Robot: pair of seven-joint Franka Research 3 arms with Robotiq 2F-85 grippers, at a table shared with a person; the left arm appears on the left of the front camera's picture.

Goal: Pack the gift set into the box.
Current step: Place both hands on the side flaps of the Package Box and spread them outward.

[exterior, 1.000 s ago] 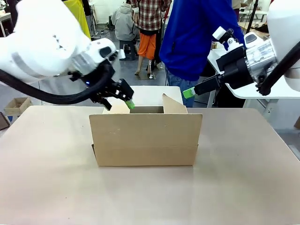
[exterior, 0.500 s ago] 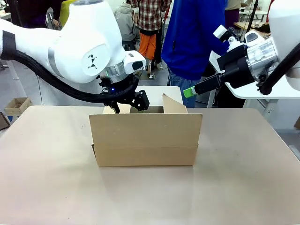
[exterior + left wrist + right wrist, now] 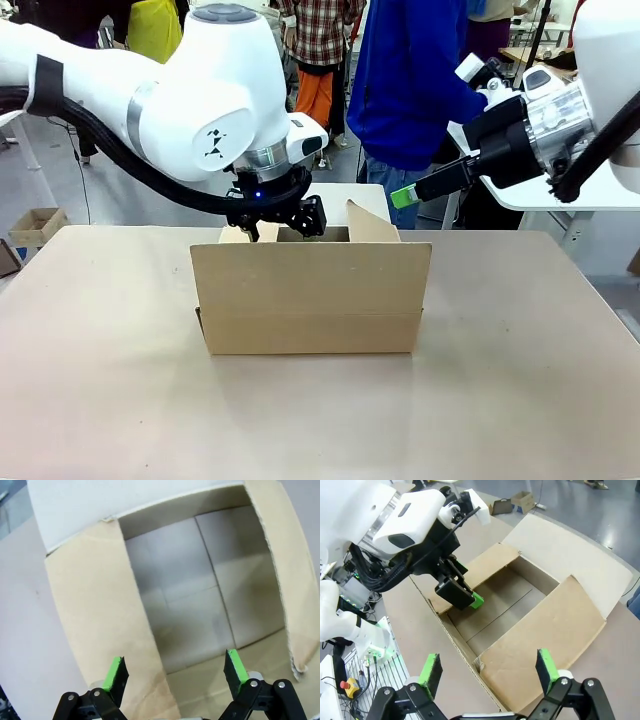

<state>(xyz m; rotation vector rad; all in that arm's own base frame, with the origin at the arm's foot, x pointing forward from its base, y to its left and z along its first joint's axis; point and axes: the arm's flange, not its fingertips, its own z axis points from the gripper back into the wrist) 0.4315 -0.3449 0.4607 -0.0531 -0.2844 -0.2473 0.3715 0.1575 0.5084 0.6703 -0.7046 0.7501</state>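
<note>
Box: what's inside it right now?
The box shows a bare cardboard floor with flap seams, below the open left gripper at its opening. Two end flaps lean inward and cover the floor's ends, so those corners can't be checked.

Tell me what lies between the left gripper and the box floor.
Nothing. In the left wrist view the open left gripper hangs over the box, one finger above a flap, and the floor below is bare.

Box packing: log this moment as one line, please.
left gripper open over box mouth | right gripper open, raised right of box | box flaps open, bare floor visible
</note>
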